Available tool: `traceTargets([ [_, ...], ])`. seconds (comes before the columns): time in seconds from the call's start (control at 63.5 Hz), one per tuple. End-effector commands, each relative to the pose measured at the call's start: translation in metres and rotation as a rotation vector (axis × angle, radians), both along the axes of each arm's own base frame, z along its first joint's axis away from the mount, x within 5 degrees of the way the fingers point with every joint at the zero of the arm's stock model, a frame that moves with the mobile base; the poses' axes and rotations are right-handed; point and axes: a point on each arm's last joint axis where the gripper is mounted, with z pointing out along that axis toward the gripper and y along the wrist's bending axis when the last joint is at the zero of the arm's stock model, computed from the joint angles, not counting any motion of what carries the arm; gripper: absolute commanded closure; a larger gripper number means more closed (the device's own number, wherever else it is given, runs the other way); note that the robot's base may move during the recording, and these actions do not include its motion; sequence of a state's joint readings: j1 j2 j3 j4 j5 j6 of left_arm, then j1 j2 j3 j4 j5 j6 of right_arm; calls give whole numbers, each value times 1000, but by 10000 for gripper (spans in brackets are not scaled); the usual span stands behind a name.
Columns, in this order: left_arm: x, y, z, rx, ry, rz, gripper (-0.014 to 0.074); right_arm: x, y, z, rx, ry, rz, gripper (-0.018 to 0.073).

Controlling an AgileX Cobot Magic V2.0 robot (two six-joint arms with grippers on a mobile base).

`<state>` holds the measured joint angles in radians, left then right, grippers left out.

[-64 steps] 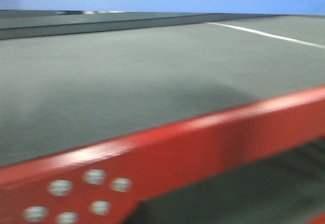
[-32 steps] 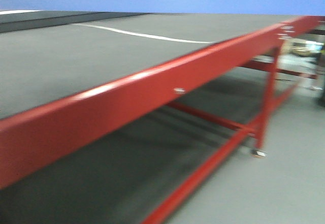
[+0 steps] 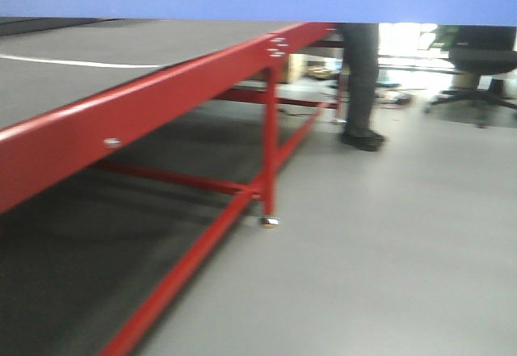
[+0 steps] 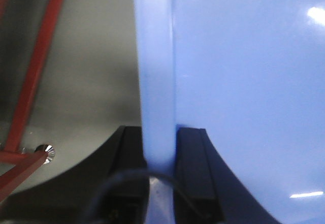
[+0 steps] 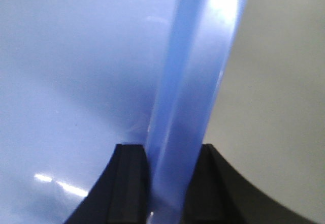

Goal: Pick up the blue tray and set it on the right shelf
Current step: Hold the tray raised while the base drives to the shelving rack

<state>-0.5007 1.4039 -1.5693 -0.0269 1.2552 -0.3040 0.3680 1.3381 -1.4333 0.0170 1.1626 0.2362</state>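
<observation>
Blue tray (image 4: 244,82) rims pinched by left hand (image 4: 160,140), right hand (image 5: 166,155), over floor (image 4: 96,56).

Red-framed table (image 3: 161,102) on the left, topped with a black mat (image 3: 97,45) that has a white line (image 3: 73,62) across it. Metal foot (image 3: 269,222) on a smooth grey floor (image 3: 388,243). Behind: dark-trousered legs (image 3: 361,81), black office chair (image 3: 477,69), bright glare (image 3: 404,37), possibly a window.
</observation>
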Motion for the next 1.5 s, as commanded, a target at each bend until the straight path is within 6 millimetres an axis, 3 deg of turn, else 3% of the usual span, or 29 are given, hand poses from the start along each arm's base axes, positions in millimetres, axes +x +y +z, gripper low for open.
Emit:
traceTargets([
  [0.0,-16,7,13,31,5,-21,645,-6,-6,17,-35,-99,22,502],
  [1.48,-16,7,13,31,5,-21,645,-6,-6,16,-36,-96,22,502],
])
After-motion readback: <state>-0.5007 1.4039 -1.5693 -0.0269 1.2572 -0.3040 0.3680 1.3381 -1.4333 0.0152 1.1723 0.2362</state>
